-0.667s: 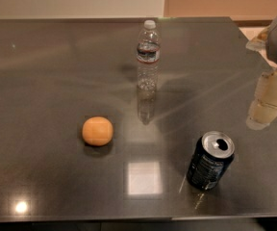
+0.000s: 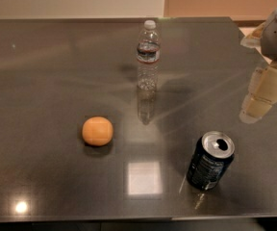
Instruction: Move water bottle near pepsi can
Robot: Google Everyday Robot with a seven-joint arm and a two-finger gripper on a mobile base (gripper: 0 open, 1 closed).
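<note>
The water bottle, clear with a white cap and a dark label band, stands upright at the far middle of the dark glossy table. The pepsi can, dark navy with a silver open top, stands near the front right, well apart from the bottle. My gripper, cream-coloured under a grey wrist, hangs at the right edge of the view. It is above the table, to the right of the bottle and behind the can, and touches neither. It holds nothing that I can see.
A round orange fruit lies left of centre, in front and to the left of the bottle. The table's far edge meets a pale wall, and its front edge runs along the bottom of the view.
The gripper has shifted very slightly up and to the left. The bottle, the can and the orange have not moved.
</note>
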